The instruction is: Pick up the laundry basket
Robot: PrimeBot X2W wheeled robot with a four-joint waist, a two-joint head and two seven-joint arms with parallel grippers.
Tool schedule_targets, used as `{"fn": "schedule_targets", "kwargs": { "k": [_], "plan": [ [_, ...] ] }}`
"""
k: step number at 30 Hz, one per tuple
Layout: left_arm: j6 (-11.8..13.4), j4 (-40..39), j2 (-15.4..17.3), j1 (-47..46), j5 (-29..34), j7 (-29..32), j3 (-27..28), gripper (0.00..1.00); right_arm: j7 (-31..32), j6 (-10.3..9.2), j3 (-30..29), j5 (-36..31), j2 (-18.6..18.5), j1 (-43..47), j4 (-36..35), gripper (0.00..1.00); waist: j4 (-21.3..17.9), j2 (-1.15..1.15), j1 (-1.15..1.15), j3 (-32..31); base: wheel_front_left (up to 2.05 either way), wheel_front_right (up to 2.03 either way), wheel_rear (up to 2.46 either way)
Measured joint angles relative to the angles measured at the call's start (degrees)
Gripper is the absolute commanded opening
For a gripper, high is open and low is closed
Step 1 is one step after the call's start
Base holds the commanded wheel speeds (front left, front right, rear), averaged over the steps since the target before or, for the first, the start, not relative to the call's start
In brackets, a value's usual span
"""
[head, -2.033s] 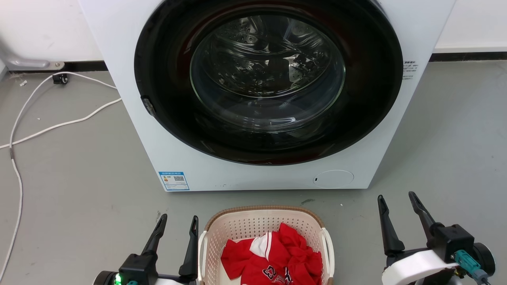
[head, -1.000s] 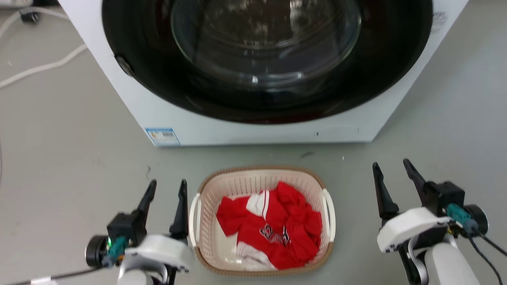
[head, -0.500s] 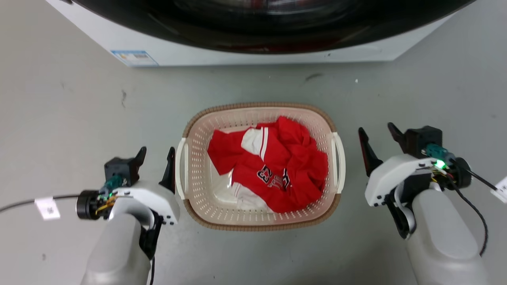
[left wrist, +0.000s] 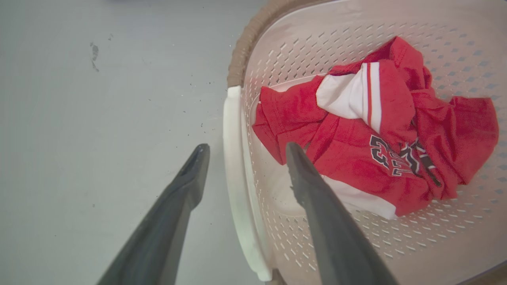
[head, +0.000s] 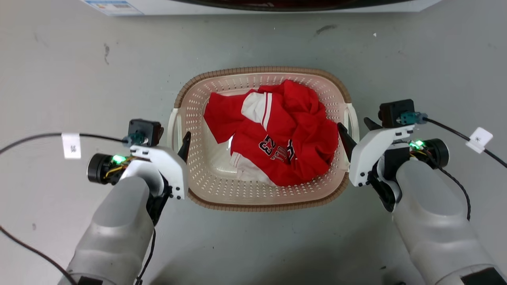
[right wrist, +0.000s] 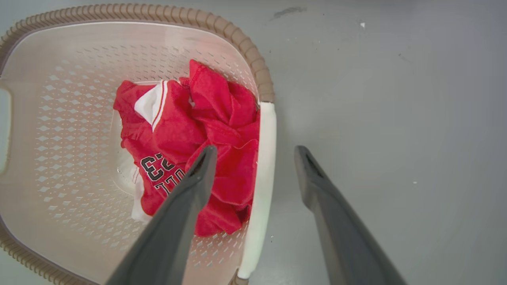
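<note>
Two grippers share this step, one at each side handle. The laundry basket point(head: 261, 206) stands on the grey floor point(head: 79, 59) between the two arms, with a crumpled red garment point(head: 277, 134) inside it.

The left gripper point(left wrist: 246, 147) is spread wide and holds nothing. One finger lies over the floor outside the white left handle point(left wrist: 233, 158) and the other over the basket interior, so the handle sits in the gap. The right gripper point(right wrist: 255, 149) is equally wide and empty, and straddles the white right handle point(right wrist: 264, 158) the same way.

Recommended procedure, judged from this position:

1. Check depth. Fingertip height relative to the handles cannot be read reliably from these angles; the tips appear to be at or just above handle level. Lower both until the pads span the full handle bar.
2. Watch the right inner finger. The garment is heaped against the right wall, and cloth caught under the pad would weaken the grip. Keep that finger close against the wall.
3. Close both grippers together, each near the middle of its handle.
4. Lift both arms at the same rate. Uneven lifting would tilt the basket and shift the load.
</note>
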Motion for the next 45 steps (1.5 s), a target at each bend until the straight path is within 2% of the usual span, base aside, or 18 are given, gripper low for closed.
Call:
{"fn": "schedule_targets", "kwargs": {
  "k": [10, 16, 25, 26, 27, 28, 37, 45],
  "plan": [
    [0.00, 0.98, 4.12, -5.33, -8.88, 7.70, -11.61, 1.00, 3.71, 0.00, 7.26, 5.47, 0.00, -7.48, 7.98, 1.00, -0.30, 0.00, 0.00, 4.26, 0.00, 0.00, 0.00],
    [-0.01, 1.02, 5.89, -7.47, -13.39, 11.61, -16.73, 1.00, 4.44, 0.00, 9.11, 7.86, 0.00, -10.27, 11.24, 1.00, -0.42, 0.00, 0.00, 6.03, 0.00, 0.00, 0.00],
    [-0.01, 0.97, 7.32, -9.75, -17.48, 12.20, -22.27, 1.00, 4.93, 0.00, 11.69, 10.81, -0.01, -12.48, 14.61, 1.00, -0.51, 0.00, 0.00, 7.30, 0.00, 0.00, 0.00],
    [-0.01, 0.99, 7.31, -9.88, -18.28, 12.60, -22.80, 0.26, 5.00, 0.00, 11.99, 11.06, 0.00, -12.60, 14.85, 1.00, -0.48, 0.00, 0.00, 7.33, 0.00, 0.00, 0.00],
    [-0.01, 0.75, 7.25, -9.87, -19.02, 13.17, -23.62, 0.00, 5.52, 0.00, 12.22, 11.71, 0.00, -12.65, 15.03, 0.55, -0.42, 0.00, 0.00, 7.33, 0.00, 0.00, 0.00],
    [-0.01, 0.34, 7.27, -9.84, -19.70, 13.67, -24.42, 0.00, 5.48, 0.00, 12.28, 12.20, 0.01, -12.70, 15.29, 0.00, -0.39, 0.00, 0.00, 7.34, 0.00, 0.00, 0.00],
    [-0.08, -1.21, 8.08, -9.74, -25.38, 14.41, -29.71, 0.00, 5.66, -0.01, 14.23, 12.88, 0.23, -13.11, 17.57, 0.00, -0.04, 0.00, 0.00, 5.83, 0.00, 0.00, 0.00],
    [-0.08, -3.49, 9.42, -7.57, -32.89, 20.53, -34.29, 0.00, 13.13, -0.01, 15.41, 11.76, 0.25, -12.73, 18.78, 0.00, -0.11, 0.00, -0.01, -0.18, 0.00, 0.00, 0.00]
  ]
}}
